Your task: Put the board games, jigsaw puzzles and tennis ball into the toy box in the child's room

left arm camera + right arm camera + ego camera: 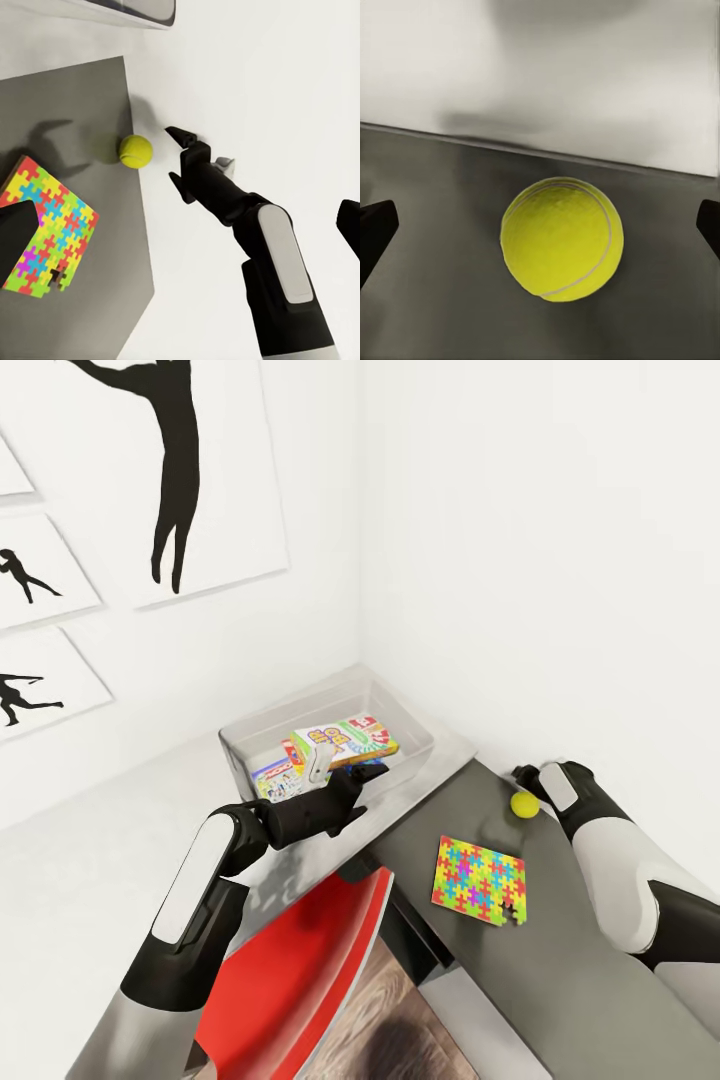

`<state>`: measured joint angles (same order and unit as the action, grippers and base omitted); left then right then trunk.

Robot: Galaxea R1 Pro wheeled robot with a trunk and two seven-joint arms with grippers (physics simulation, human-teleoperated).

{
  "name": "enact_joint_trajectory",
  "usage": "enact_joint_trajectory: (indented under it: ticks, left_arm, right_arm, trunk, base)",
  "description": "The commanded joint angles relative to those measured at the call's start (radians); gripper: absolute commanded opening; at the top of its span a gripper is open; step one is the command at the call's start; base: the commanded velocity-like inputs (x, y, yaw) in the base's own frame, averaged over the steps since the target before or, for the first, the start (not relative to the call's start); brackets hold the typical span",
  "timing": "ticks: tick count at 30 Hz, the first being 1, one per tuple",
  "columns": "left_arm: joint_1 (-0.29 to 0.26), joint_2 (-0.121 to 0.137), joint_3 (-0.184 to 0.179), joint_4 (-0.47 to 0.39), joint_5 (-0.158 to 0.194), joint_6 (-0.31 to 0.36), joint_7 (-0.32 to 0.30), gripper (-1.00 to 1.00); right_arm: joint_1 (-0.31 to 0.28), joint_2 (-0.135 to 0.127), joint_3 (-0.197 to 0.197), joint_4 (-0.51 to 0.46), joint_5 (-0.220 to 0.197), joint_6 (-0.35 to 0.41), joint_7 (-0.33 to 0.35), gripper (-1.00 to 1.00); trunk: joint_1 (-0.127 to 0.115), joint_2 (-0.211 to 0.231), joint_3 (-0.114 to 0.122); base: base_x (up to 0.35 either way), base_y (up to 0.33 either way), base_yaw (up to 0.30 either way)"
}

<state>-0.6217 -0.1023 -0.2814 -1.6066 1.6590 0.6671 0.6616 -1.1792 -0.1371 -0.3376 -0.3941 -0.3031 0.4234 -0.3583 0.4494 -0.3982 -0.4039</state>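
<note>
The ball [562, 238] lies on the dark wing of the bench [600, 970], close to the wall, with the right hand [174, 154] released and just beside it, a finger showing on either side in the right wrist view. It looks light, springy and fuzzy, so it should take a squeeze well, but being round it will likely roll at a nudge; best pinched across its widest middle. The left hand [352, 775] hovers at the box [420, 712] rim; whether it is clenched I cannot tell. One puzzle [479, 880] lies near the ball.
</note>
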Motion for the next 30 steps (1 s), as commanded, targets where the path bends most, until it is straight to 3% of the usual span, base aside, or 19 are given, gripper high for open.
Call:
enact_joint_trajectory:
  ticks: [1, 30]
  left_arm:
    - [-0.001, 0.0, 0.001, -0.001, 0.01, 0.001, 0.009, 1.0]
    - [-0.001, 0.001, 0.001, -0.001, 0.01, 0.014, 0.003, 1.0]
  right_arm:
    - [-0.001, 0.0, 0.0, -0.002, -0.01, -0.001, -0.007, 1.0]
    - [0.0, -0.002, 0.003, -0.002, -0.009, -0.01, -0.002, 1.0]
  trunk:
    - [0.001, -0.002, -0.002]
    - [0.001, -0.002, -0.044]
  base:
    - [0.0, 0.0, 0.0]
    - [0.0, 0.0, 0.0]
